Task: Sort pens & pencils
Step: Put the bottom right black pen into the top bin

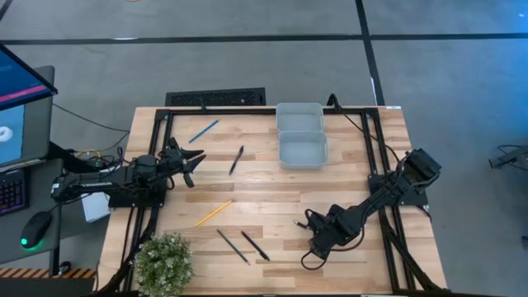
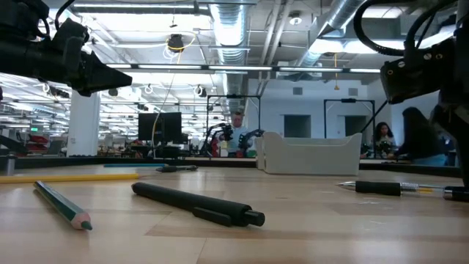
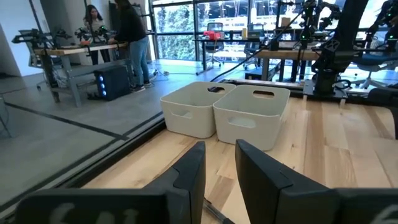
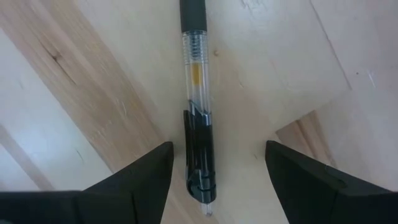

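Observation:
A pen [image 4: 198, 124] with a clear barrel and a black clip end lies flat on the wooden table [image 1: 346, 177] at the near right. My right gripper [image 4: 217, 180] points down over it, open, one finger on each side of the clip end, apart from it. Another black pen [image 1: 237, 159] lies mid-table. A further black pen [image 1: 255, 245] and a dark green stick with a sharpened tip [image 2: 62, 205] lie near the front edge. The yellow pencil [image 1: 214, 213] and the blue pencil [image 1: 204, 130] rest flat. My left gripper [image 1: 190, 161] waits level at the left, its fingers a little apart with nothing between them.
Two pale bins [image 1: 301, 134] stand side by side at the far middle of the table. A small potted plant [image 1: 163, 262] sits at the near left corner. Bare wood lies between the bins and the pens.

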Robot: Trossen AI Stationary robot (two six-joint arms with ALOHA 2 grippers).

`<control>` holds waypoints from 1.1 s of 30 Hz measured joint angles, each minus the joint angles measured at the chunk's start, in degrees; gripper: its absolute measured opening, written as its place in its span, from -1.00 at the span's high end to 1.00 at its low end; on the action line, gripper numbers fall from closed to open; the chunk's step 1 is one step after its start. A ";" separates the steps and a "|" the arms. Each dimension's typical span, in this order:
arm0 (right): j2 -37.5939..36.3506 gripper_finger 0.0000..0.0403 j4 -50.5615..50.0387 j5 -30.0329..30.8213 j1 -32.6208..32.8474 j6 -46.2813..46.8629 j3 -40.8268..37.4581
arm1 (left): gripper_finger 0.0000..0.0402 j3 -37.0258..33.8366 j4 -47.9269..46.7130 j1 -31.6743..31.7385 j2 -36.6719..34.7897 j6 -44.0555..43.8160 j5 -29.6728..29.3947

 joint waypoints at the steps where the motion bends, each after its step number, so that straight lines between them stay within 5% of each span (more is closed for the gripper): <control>1: 0.04 -0.37 0.07 0.46 0.01 0.04 -0.02 | 0.61 0.00 0.00 0.00 0.00 0.02 0.00; 10: 0.06 -0.37 0.46 2.77 0.02 7.41 -0.01 | 0.61 0.00 0.00 0.00 0.00 -0.16 0.00; 24: 0.50 -0.36 -0.56 3.01 -0.01 4.62 0.13 | 0.61 -0.02 0.00 -0.01 0.00 -1.10 0.00; 33: 0.48 -0.10 0.77 2.40 -0.04 0.82 0.00 | 0.61 -0.02 0.01 0.00 0.00 -0.79 0.00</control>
